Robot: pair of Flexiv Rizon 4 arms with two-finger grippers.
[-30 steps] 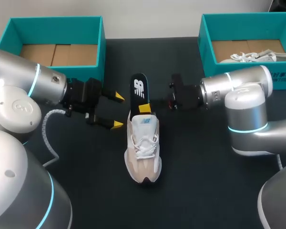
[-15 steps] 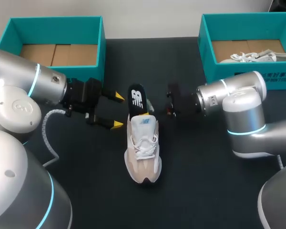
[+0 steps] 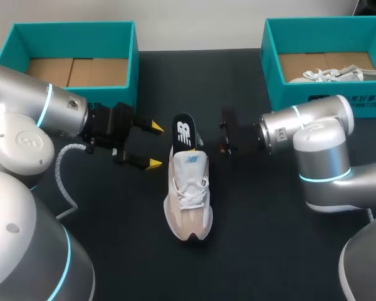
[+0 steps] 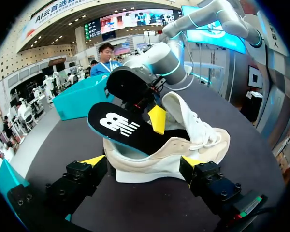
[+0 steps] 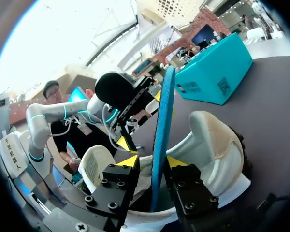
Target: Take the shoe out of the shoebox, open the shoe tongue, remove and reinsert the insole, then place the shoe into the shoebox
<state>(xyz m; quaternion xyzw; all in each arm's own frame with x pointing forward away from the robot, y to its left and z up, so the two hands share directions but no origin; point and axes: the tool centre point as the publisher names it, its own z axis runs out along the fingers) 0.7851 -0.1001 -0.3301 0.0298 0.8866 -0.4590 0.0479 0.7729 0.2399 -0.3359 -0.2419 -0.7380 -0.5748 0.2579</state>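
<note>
Insole [image 3: 183,130] sticks up out of the shoe [image 3: 188,200], white logo showing, lower end hidden inside. Right gripper [image 5: 153,162] looks pinched on its blue edge, though it's blurred from above. Left gripper [image 3: 154,145] is spread wide beside the heel. Shoe lies mid-table between left shoebox [image 3: 129,69] and right shoebox [image 3: 285,94], whose print is half-covered.

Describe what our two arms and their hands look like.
The left arm and right arm are rounded silver-grey shells with glowing cyan rings at the joints. A grey ribbed cable loops from the left arm. The left hand and right hand are black and blocky, each with two fingers ending in yellow tips.
</note>
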